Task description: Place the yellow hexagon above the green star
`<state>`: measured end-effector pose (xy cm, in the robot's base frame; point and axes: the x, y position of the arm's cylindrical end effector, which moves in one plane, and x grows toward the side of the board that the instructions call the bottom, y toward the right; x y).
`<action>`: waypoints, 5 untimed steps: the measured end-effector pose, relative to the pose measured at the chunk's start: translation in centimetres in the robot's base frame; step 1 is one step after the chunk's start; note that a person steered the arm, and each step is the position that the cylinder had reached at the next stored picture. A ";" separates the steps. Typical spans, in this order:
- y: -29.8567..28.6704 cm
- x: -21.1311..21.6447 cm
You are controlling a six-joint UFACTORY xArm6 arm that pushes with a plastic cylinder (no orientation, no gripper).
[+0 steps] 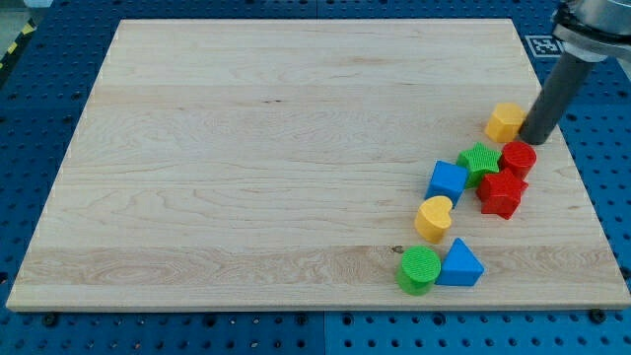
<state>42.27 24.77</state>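
Here, on the wooden board (pixel 276 148), my tip (pixel 537 139) stood near the view's right edge, a bare rod with nothing to open or close and nothing held. The yellow hexagon (pixel 505 121) sat just to the tip's left, touching it or nearly so; which could not be told. The green star (pixel 480 160) lay below and left of the tip, beside the red cylinder (pixel 519 157), with a blue cube (pixel 447 181) and red star-like block (pixel 501 193) lower still. The hexagon already lay toward the view's top from the star, slightly right; a leftward push looked sufficient. Squat and even-sided, it showed no long axis or heading.
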 end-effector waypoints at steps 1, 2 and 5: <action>0.7 -0.9; 3.3 -1.0; -0.9 -2.2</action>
